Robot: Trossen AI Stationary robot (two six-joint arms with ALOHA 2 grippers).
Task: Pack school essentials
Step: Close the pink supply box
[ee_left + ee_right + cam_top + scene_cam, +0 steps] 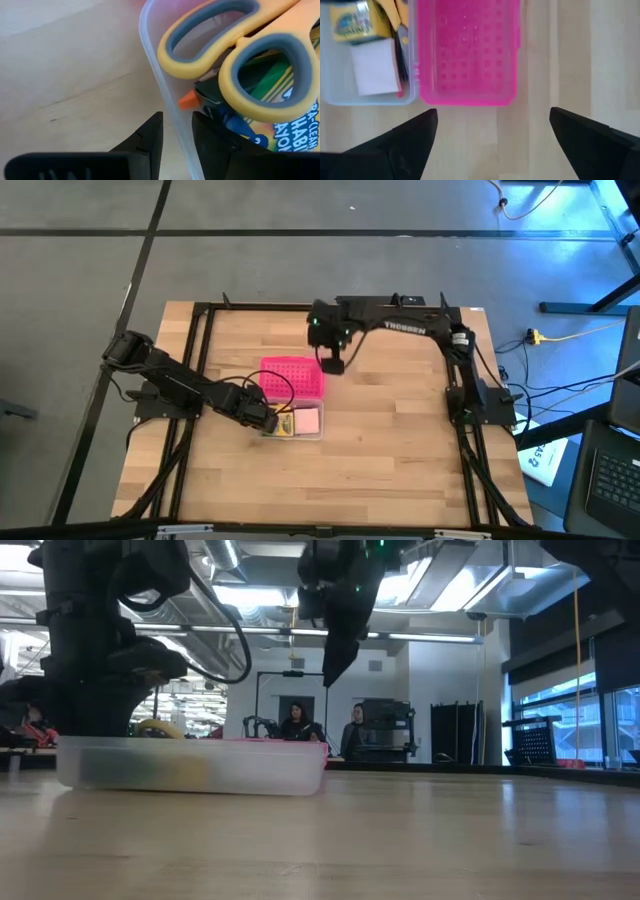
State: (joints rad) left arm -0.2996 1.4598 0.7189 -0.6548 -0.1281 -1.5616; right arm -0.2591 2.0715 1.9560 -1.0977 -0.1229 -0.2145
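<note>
My low view blurs the box (195,766); I cannot make out what is inside; the wood table (380,460) is bare elsewhere; two people sit far back; the scissors (240,55) lie in the clear half; my left gripper (177,137) straddles its wall; my right gripper (492,132) hangs spread above the pink lid (466,55).

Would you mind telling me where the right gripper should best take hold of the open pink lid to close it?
Probably the pink lid by its free long edge, opposite the clear half; right gripper hovers open above, so descend from above.
</note>
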